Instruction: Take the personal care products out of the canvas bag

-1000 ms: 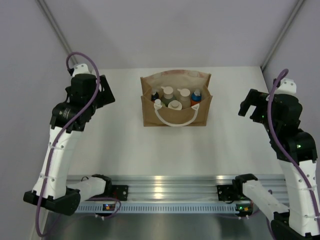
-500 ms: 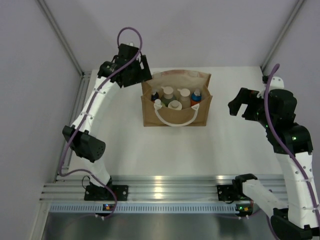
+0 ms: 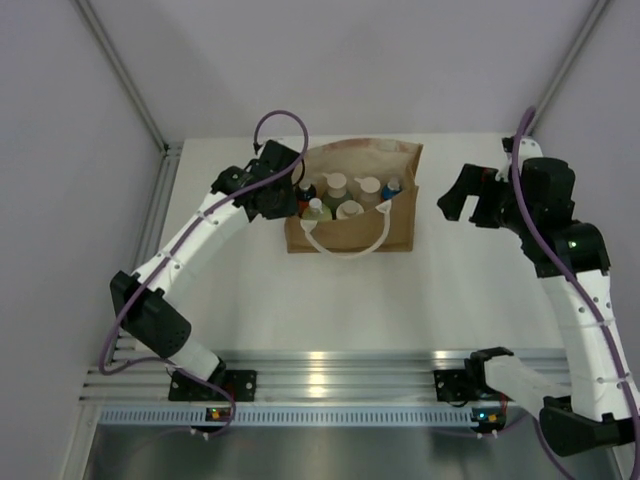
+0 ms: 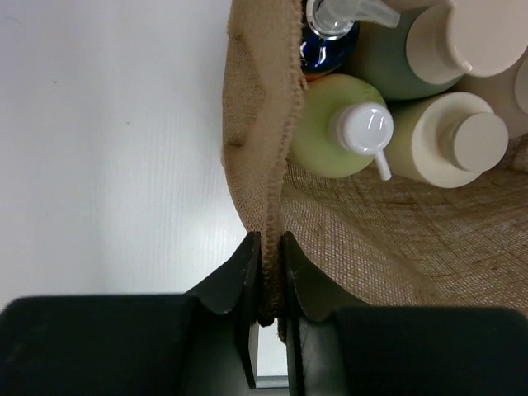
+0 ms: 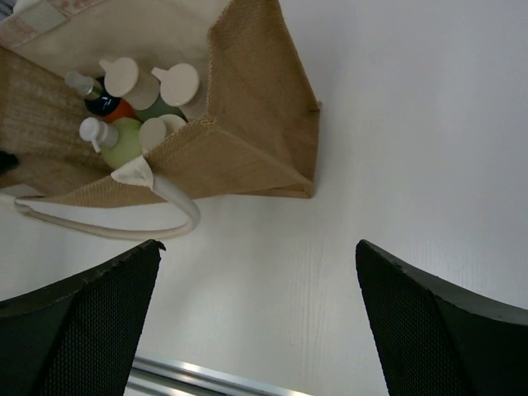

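The canvas bag (image 3: 345, 232), set far-centre, was clamped at its left wall by the left gripper (image 4: 268, 272), with bottles (image 4: 338, 140), seemingly six, seen inside. The right gripper (image 5: 257, 247) was spread wide to its right.

Bag (image 3: 350, 232) mouth open; btls (image 3: 336, 186) packed tight inside.

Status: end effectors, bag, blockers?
Left end effector shut on canvas bag rim. Right end effector open, beside bag. Bottles inside, none out. No blockers seen.
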Tool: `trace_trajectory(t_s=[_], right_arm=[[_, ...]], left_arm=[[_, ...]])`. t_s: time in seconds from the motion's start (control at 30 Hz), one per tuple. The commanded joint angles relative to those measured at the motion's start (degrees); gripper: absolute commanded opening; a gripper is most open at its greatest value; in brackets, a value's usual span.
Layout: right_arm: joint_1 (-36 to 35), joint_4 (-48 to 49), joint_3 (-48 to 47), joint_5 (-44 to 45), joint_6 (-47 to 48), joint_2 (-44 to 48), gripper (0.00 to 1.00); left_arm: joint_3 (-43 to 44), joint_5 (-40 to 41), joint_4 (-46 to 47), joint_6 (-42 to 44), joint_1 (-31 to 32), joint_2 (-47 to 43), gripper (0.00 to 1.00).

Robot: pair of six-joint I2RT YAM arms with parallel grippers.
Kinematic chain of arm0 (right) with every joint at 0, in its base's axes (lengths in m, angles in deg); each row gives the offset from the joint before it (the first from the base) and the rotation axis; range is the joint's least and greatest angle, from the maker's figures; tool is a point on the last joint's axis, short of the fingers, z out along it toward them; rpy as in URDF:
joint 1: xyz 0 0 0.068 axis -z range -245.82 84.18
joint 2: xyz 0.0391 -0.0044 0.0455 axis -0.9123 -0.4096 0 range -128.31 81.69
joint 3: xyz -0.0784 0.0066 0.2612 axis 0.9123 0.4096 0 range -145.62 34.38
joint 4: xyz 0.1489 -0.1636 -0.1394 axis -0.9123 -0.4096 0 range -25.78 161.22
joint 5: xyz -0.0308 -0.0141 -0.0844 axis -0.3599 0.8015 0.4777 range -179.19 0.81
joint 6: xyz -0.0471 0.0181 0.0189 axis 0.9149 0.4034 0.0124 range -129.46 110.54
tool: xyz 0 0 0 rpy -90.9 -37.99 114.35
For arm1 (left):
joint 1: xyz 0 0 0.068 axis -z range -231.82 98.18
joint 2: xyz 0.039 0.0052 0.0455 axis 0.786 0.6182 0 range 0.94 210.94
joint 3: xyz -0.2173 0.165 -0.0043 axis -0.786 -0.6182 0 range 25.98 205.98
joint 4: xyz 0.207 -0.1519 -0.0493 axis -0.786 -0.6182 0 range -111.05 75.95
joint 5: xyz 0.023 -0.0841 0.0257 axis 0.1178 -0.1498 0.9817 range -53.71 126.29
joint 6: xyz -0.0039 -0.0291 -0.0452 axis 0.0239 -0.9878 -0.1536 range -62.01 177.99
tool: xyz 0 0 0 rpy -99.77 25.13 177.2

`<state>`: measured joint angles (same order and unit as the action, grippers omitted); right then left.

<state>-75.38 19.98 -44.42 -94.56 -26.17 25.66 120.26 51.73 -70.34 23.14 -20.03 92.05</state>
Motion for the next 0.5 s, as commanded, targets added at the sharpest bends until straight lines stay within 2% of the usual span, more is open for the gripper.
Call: trace_trajectory(t_s=[0.0,0.07,0.27,0.37,0.47], right_arm=[[0.2,7.4,-3.1,-7.8,-3.7,-2.5,0.99],[-2.1,11.2,-4.2,-10.1,-5.8,-3.8,1.0],[-15.6,11.7,-15.3,-3.0,-4.0,-14.3,0.99],[-22.5,11.8,-18.3,0.4,-2.7,-20.4,1.0],[-27.4,11.9,-18.6,5.0,-2.0,-25.4,0.99]], left_arm=[[-4.2,3.5,-1.2,-1.4,1.1,-2.8,0.12],[-6.2,4.5,-1.0,-2.1,2.0,-2.6,0.0],[-11.1,4.2,2.2,-4.6,5.7,-3.5,0.0],[-13.0,1.4,3.8,-6.2,6.5,-3.5,0.0],[-14.3,2.1,3.8,-6.5,7.9,-2.7,0.0]])
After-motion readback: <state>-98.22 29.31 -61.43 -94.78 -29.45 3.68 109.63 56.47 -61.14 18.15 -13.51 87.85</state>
